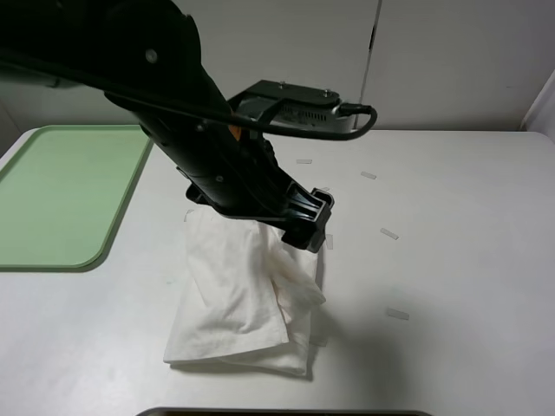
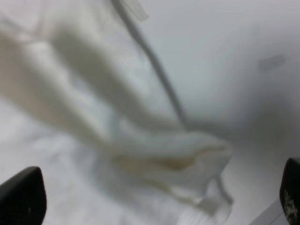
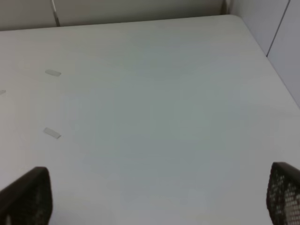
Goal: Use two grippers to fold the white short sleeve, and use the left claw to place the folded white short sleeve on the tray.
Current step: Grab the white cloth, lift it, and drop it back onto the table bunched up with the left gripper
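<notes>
Hovering right over the white short sleeve (image 1: 243, 295), the left end effector (image 1: 305, 221) has its fingers spread wide, gripping nothing. The shirt's folded into a rumpled bundle on the white surface (image 1: 460, 260), with the green tray (image 1: 61, 195) off around its 10 o'clock. Right end effector (image 3: 154, 199) gapes wide over bare surface, some tape strips (image 3: 52, 72) nearby.

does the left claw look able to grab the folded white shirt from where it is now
Probably yes: the left claw hangs open right above the white shirt, nothing lying between them, though the tray sits off to the side.
</notes>
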